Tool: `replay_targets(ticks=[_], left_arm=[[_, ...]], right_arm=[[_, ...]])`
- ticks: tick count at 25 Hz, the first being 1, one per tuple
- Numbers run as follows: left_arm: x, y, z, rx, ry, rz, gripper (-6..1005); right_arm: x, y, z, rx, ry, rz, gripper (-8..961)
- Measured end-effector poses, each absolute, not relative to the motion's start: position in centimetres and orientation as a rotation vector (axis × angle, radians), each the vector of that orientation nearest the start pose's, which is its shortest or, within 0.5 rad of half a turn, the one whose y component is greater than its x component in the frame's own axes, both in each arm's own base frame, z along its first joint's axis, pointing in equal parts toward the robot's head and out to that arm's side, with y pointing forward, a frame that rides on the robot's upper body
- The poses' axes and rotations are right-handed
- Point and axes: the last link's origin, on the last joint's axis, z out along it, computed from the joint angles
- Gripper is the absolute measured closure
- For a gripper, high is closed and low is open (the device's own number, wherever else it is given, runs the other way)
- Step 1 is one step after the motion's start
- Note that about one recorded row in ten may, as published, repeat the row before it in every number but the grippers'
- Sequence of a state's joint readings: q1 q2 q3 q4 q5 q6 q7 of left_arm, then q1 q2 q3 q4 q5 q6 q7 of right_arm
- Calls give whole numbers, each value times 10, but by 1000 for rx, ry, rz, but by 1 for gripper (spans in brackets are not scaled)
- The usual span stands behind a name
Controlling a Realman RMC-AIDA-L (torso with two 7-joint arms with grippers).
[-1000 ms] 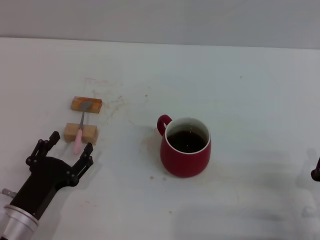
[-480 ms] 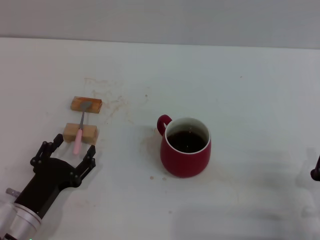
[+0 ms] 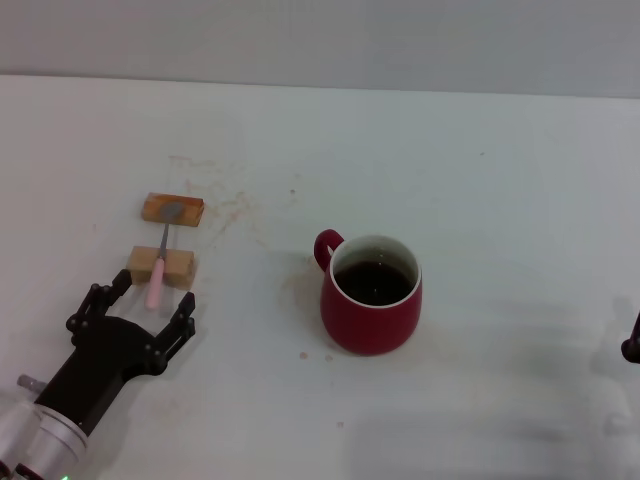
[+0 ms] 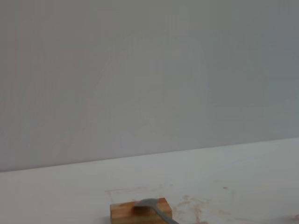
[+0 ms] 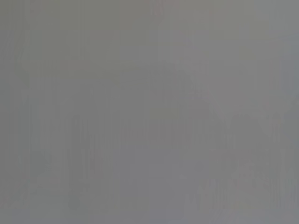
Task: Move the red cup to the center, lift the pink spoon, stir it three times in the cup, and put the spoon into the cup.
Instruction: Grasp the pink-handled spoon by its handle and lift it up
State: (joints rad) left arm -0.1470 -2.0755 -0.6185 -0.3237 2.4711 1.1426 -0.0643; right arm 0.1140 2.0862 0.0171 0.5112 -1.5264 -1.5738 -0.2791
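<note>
The red cup (image 3: 371, 294) stands upright on the white table near the middle, handle toward the far left, with dark liquid inside. The pink spoon (image 3: 158, 270) lies across two tan wooden blocks, its grey bowl end on the far block (image 3: 173, 209) and its pink handle over the near block (image 3: 161, 267). My left gripper (image 3: 146, 302) is open, low on the table just in front of the spoon's handle end, not touching it. The left wrist view shows the far block (image 4: 140, 212) with the spoon's bowl (image 4: 152, 205) on it. My right gripper (image 3: 631, 345) is at the right edge.
Faint brown stains (image 3: 215, 200) mark the tabletop beyond the blocks. A grey wall runs along the table's far edge. The right wrist view shows only plain grey.
My left gripper has moved slightly down, staying open. The cup, spoon and right arm have not moved.
</note>
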Motion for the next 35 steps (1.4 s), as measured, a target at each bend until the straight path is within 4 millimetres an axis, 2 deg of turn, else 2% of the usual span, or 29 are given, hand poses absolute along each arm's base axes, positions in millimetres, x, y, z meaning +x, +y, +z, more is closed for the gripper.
replay_targets(ticks=[13, 19, 23, 35], left_arm=[[-340, 226, -82, -1918, -579, -589, 159], [-339, 226, -82, -1918, -578, -593, 216], [-339, 227, -82, -1918, -577, -595, 305], [-338, 227, -82, -1916, -577, -598, 395]], right_arm=[[320, 182, -59, -1476, 523, 646, 952], [320, 182, -59, -1476, 523, 646, 952], [320, 182, -59, -1476, 523, 646, 952], [320, 182, -60, -1477, 524, 645, 953]])
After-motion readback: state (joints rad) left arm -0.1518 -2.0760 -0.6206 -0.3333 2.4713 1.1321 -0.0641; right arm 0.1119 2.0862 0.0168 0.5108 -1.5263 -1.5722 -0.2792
